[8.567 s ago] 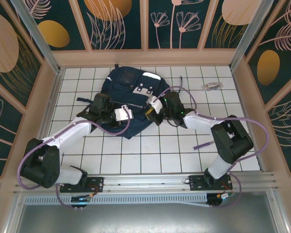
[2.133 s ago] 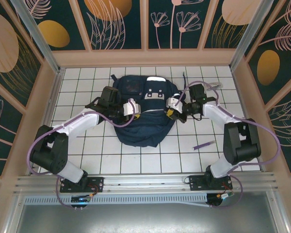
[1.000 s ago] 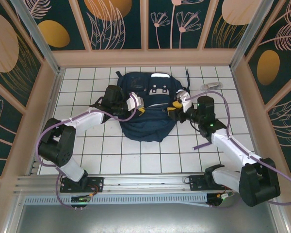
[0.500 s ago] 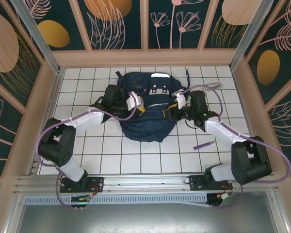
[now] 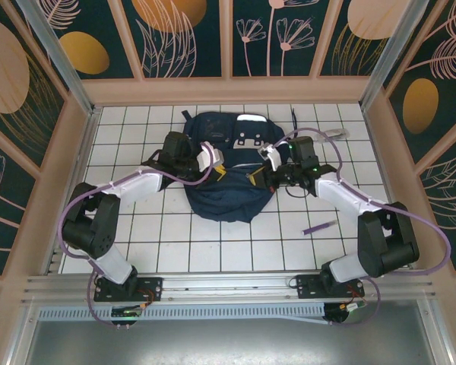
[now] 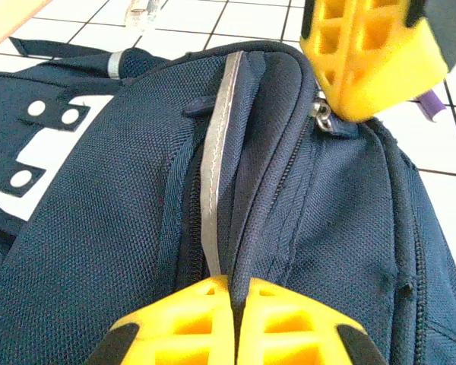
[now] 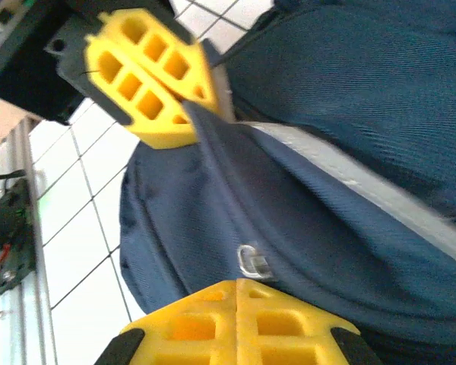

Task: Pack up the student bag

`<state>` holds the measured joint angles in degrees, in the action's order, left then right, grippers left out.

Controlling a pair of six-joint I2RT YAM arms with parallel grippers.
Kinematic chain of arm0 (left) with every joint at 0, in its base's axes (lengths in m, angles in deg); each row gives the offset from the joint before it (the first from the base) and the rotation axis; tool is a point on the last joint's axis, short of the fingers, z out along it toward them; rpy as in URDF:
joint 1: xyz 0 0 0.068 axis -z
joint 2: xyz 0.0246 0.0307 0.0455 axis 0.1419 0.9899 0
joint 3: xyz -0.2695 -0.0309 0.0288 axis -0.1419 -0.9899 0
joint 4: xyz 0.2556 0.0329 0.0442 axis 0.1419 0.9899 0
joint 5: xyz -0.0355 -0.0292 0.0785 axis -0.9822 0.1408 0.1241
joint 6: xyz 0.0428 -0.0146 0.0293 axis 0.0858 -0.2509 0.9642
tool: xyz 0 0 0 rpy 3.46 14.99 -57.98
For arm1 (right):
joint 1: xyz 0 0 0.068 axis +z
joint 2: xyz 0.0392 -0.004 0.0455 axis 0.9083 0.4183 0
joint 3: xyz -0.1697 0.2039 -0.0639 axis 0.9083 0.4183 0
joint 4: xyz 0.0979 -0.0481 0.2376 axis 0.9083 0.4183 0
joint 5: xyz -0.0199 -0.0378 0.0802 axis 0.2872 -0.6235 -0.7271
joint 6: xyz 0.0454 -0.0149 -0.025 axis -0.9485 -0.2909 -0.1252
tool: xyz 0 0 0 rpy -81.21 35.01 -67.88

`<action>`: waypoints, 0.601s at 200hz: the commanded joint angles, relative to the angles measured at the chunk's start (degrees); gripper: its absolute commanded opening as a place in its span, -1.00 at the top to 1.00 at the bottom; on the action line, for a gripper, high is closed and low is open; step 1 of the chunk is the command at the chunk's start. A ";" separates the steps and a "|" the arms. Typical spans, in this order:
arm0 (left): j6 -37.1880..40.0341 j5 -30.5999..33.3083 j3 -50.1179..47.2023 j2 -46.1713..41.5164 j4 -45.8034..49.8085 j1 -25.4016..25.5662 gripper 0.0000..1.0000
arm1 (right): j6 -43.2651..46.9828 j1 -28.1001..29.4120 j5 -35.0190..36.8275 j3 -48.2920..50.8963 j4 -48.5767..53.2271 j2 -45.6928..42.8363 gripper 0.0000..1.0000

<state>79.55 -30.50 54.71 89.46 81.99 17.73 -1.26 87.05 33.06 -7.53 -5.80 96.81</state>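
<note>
Pinching student bag (image 5: 225, 202) seam, left end effector (image 6: 233, 284) faces right end effector (image 7: 236, 286), likewise clamped.

I am working in a lab-style robot cell built for testing. The white worktop with a black square grid (image 5: 235, 251) fills the middle of the frame. It is walled on 3 sides by pale wooden-framed panels printed with dark teal and orange plant shapes (image 5: 186, 38). Silver aluminium posts (image 5: 55, 53) rise at the upper left and upper right. Along the bottom edge a slotted aluminium rail (image 5: 228, 285) carries 2 black bolted arm bases (image 5: 129, 289) with looping purple cables (image 5: 428, 223).
</note>
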 commanded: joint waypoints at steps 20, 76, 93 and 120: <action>-1.87 -5.85 3.04 0.34 -6.12 1.09 1.00 | -3.60 3.25 -0.32 0.19 -3.72 0.97 0.54; -3.62 -6.13 1.69 0.08 -8.61 1.18 1.00 | -10.86 7.22 -1.20 -0.01 -13.36 3.11 0.41; -3.76 -6.27 1.72 0.07 -8.80 1.18 1.00 | -11.46 7.14 -3.68 0.09 -14.61 0.41 0.25; -6.03 -5.87 2.35 0.33 -9.24 1.18 1.00 | -15.21 6.70 15.45 5.64 -17.83 -8.89 0.04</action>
<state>76.51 -31.03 55.19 90.14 79.19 18.19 -12.29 93.78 33.72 -5.96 -18.26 96.28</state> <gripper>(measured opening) 0.046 0.452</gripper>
